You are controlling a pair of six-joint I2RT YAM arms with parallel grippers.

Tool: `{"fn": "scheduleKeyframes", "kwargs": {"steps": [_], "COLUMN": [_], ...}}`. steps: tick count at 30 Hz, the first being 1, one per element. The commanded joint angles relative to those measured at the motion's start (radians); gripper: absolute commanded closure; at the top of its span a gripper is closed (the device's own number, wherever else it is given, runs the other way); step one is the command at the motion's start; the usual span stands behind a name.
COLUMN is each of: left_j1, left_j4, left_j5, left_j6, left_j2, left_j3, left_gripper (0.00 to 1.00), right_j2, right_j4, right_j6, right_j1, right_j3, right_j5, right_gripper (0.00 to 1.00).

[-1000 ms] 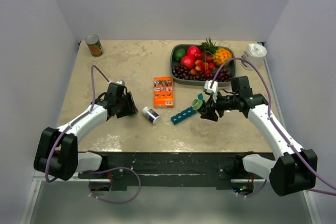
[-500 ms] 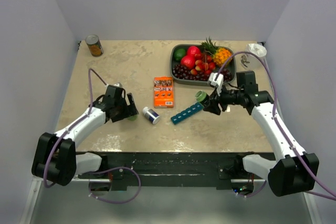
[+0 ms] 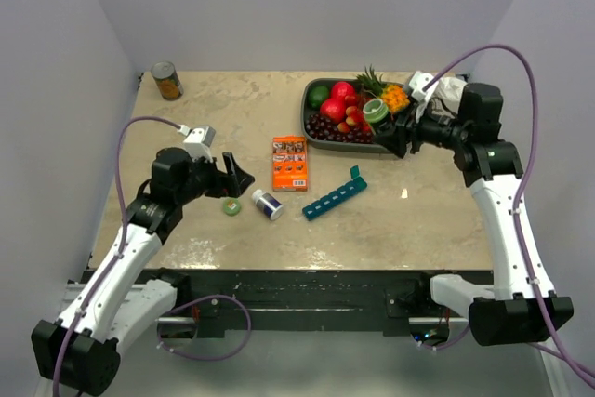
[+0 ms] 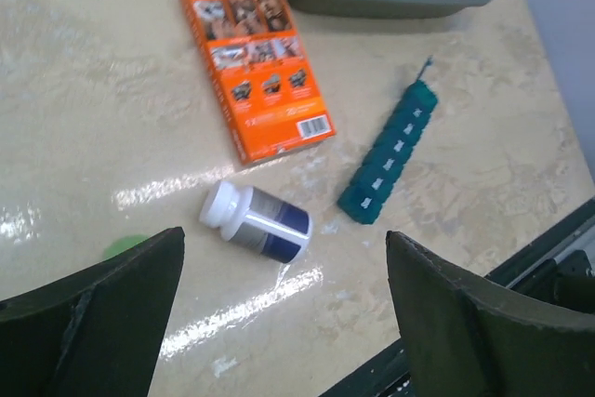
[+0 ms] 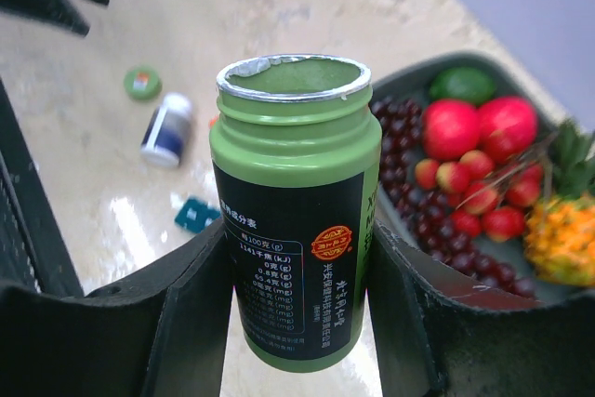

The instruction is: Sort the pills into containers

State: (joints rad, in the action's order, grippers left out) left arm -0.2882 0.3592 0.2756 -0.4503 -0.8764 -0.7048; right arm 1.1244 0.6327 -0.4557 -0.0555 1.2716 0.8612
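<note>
The containers are a slim teal strip (image 3: 333, 198) lying on the table with the lid at its far end raised; the strip (image 4: 389, 153) also shows in the left wrist view. My right gripper (image 3: 389, 125) is shut on an uncapped green bottle (image 5: 296, 211), held upright in the air by the fruit tray's near edge. No pills show; the bottle's open mouth shows only its green inner wall. My left gripper (image 3: 234, 181) hangs open and empty above the table, left of a white-capped blue bottle (image 4: 255, 222) lying on its side. A green cap (image 3: 230, 207) lies on the table just below the gripper.
An orange box (image 3: 289, 163) lies flat between the left gripper and the grey fruit tray (image 3: 308, 111). A tin can (image 3: 167, 81) stands at the back left corner. A white object (image 3: 453, 90) sits at the back right, behind my right arm.
My left gripper opened, left the green cap on the table and rose. My right arm lifted the green bottle from the strip up toward the fruit tray.
</note>
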Motion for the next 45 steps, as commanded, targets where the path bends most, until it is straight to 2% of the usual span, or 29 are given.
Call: {"fn": "scheduleKeyframes", "kwargs": {"steps": [1, 7, 9, 11, 13, 15, 17, 19, 21, 22, 24, 25, 26, 27, 28, 29, 30, 31, 33, 34, 35, 37, 38, 39, 40, 41, 42, 43, 45], "left_j1": [0.004, 0.004, 0.004, 0.004, 0.004, 0.004, 0.004, 0.004, 0.004, 0.004, 0.004, 0.004, 0.004, 0.004, 0.004, 0.004, 0.004, 0.004, 0.004, 0.004, 0.004, 0.003, 0.003, 0.004, 0.003, 0.003, 0.003, 0.003, 0.003], "left_j4": [-0.127, -0.244, -0.278, -0.307, -0.327, -0.342, -0.394, -0.407, -0.413, -0.414, -0.416, -0.416, -0.422, -0.425, -0.428, -0.433, -0.436, -0.434, -0.431, -0.43, -0.431, -0.436, -0.446, -0.451, -0.457, -0.456, -0.45, -0.438, -0.422], "left_j5": [0.111, 0.146, 0.157, 0.168, 0.183, 0.198, 0.208, 0.223, 0.229, 0.232, 0.24, 0.241, 0.25, 0.254, 0.26, 0.273, 0.28, 0.283, 0.286, 0.284, 0.29, 0.301, 0.307, 0.322, 0.332, 0.342, 0.344, 0.344, 0.341], "left_j6": [0.082, 0.104, 0.105, 0.111, 0.113, 0.114, 0.119, 0.13, 0.139, 0.15, 0.156, 0.16, 0.16, 0.162, 0.165, 0.167, 0.168, 0.173, 0.177, 0.182, 0.185, 0.186, 0.186, 0.188, 0.194, 0.206, 0.217, 0.252, 0.285], "left_j2": [0.077, 0.172, 0.188, 0.194, 0.197, 0.192, 0.191, 0.182, 0.178, 0.178, 0.178, 0.178, 0.177, 0.175, 0.172, 0.168, 0.163, 0.16, 0.159, 0.159, 0.16, 0.162, 0.163, 0.165, 0.163, 0.163, 0.163, 0.165, 0.172], "left_j3": [-0.004, 0.094, 0.126, 0.14, 0.159, 0.172, 0.179, 0.185, 0.192, 0.194, 0.194, 0.195, 0.194, 0.197, 0.197, 0.196, 0.194, 0.192, 0.191, 0.191, 0.191, 0.191, 0.192, 0.195, 0.197, 0.196, 0.192, 0.189, 0.185], "left_gripper": [0.07, 0.07, 0.07, 0.07, 0.07, 0.07, 0.07, 0.07, 0.07, 0.07, 0.07, 0.07, 0.07, 0.07, 0.07, 0.07, 0.07, 0.07, 0.07, 0.07, 0.07, 0.07, 0.07, 0.07, 0.07, 0.07, 0.07, 0.07, 0.07], "right_j2": [-0.009, 0.005, -0.014, -0.09, -0.177, -0.183, -0.167, -0.053, -0.009, -0.032, -0.219, -0.274, -0.316, -0.301, -0.273, -0.229, -0.153, -0.129, -0.22, -0.271, -0.311, -0.324, -0.293, -0.267, -0.246, -0.262, -0.291, -0.346, -0.333], "right_j4": [-0.229, -0.54, -0.544, -0.46, -0.458, -0.38, -0.479, -0.562, -0.468, -0.478, -0.501, -0.584, -0.59, -0.562, -0.548, -0.573, -0.608, -0.625, -0.582, -0.521, -0.539, -0.524, -0.513, -0.516, -0.522, -0.506, -0.443, -0.318, -0.273], "right_j6": [0.222, 0.484, 0.543, 0.461, 0.428, 0.347, 0.373, 0.529, 0.549, 0.558, 0.464, 0.469, 0.462, 0.389, 0.393, 0.438, 0.597, 0.627, 0.515, 0.458, 0.419, 0.407, 0.41, 0.493, 0.518, 0.503, 0.289, 0.22, 0.177], "right_j1": [0.019, 0.052, 0.036, -0.136, -0.167, -0.136, 0.001, 0.171, 0.174, 0.079, -0.065, -0.136, -0.133, -0.118, -0.028, 0.053, 0.151, 0.179, 0.064, -0.095, -0.136, -0.091, -0.036, 0.033, 0.08, 0.016, -0.066, -0.174, -0.12], "right_j3": [0.129, 0.092, 0.046, -0.018, -0.06, -0.014, -0.033, 0.01, 0.058, -0.015, -0.127, -0.224, -0.235, -0.219, -0.175, -0.155, -0.141, -0.112, -0.153, -0.226, -0.268, -0.279, -0.267, -0.262, -0.282, -0.305, -0.314, -0.333, -0.338], "right_j5": [0.038, -0.065, 0.034, 0.001, 0.036, -0.057, -0.141, -0.057, 0.048, 0.071, 0.021, -0.047, -0.079, -0.143, -0.202, -0.127, -0.005, 0.051, 0.032, -0.003, -0.048, -0.224, -0.217, 0.0, 0.097, 0.129, 0.08, -0.071, -0.177], "right_gripper": [1.0, 1.0, 1.0, 1.0, 0.99, 0.99, 1.0, 1.0, 1.0, 1.0, 0.99, 0.98, 0.96, 0.96, 0.98, 0.98, 0.99, 1.0, 1.0, 0.98, 0.97, 0.97, 0.98, 0.99, 0.99, 0.98, 0.98, 0.97, 0.97]}}
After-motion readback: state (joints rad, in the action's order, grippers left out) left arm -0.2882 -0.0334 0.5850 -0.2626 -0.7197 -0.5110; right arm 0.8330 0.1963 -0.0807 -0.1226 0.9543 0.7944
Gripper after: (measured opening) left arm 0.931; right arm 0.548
